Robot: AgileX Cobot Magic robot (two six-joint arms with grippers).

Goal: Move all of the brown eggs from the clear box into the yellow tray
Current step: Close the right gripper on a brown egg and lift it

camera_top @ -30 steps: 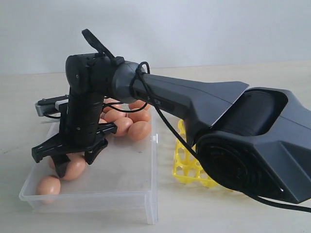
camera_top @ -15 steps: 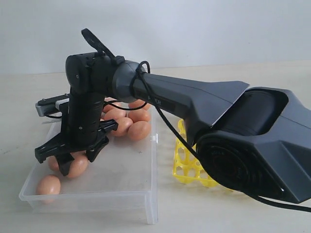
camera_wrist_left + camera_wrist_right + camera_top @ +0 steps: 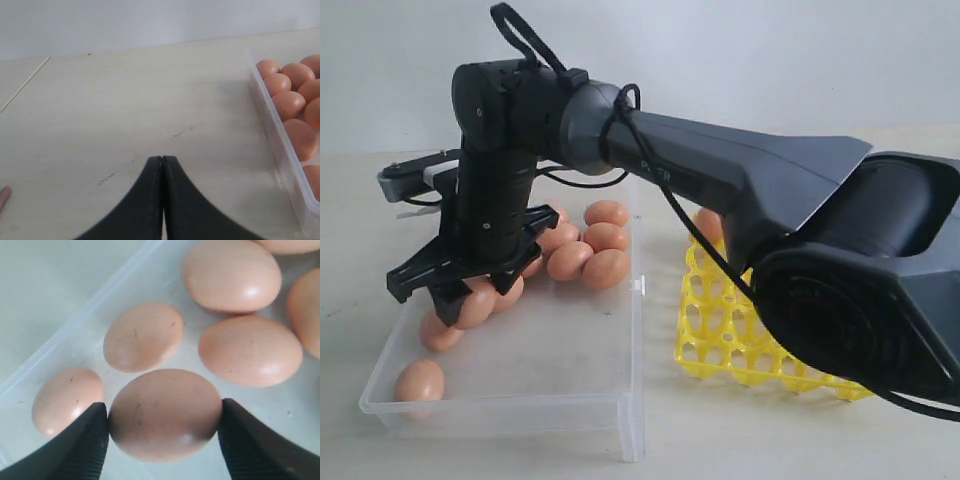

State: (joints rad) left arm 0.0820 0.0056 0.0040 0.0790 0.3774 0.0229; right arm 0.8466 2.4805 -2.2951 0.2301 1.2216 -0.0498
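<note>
Spreading under everything is a pale, faintly wood-grained surface (image 3: 740,445). The right arm (image 3: 750,190), a bulky dark grey arm, reaches from the near right across the middle to the left side of the scene. Below its wrist lies the clear box (image 3: 520,412), a shallow rectangular transparent plastic box with low walls, on the left of the surface. Just right of the box stands the yellow tray (image 3: 735,340), a bright yellow square plastic lattice of egg cups, partly hidden by the arm.

The right gripper (image 3: 472,296) points down over the left part of the box, its black fingers spread wide and clamped on one egg. In the right wrist view both ribbed pads (image 3: 95,440) press against the sides of this held egg (image 3: 165,412), which hangs above the others.

The left gripper (image 3: 162,161) is clenched with its two black fingers meeting, holding nothing, over bare surface to the left of the box.

The brown eggs (image 3: 590,252), smooth orange-brown ovals, cluster in the far part of the box. One lies under the right gripper (image 3: 438,332) and one in the near left corner (image 3: 420,382). Another egg (image 3: 710,222) shows at the tray's far edge, only its right edge hidden behind the arm.
</note>
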